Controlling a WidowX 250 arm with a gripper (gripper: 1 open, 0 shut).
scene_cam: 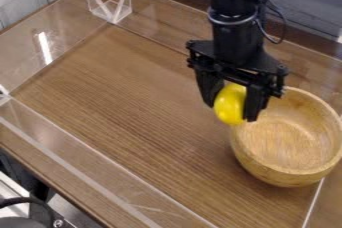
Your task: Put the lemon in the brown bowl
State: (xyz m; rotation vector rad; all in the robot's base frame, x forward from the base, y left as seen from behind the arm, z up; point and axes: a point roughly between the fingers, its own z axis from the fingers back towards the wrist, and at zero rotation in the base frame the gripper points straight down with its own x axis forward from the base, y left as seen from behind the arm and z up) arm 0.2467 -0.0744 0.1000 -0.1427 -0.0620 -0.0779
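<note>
Yellow shows bright between black fingers: the lemon (231,105) is up off the table, clamped in the gripper (234,109), jaws closed in on it from either side so the fruit fills the gap between them. The arm (238,17) drops almost straight down from the top of the view, dark and bulky, with the gripper at its low end.

Over to the right sits the brown bowl (315,166), pale wood with grain showing, thick rim, its hollow open to the camera. The lemon hangs just at the bowl's left far rim, right at the edge of it. Whether it is fully over the hollow or only beside the rim cannot be told from this angle.

Below, the wooden table top (120,102) runs wide to the left and near side, with a clear plastic wall (80,187) along the near edge. Far off at the left, a small clear stand (110,4) sits on the table, well apart from the gripper and the bowl.
</note>
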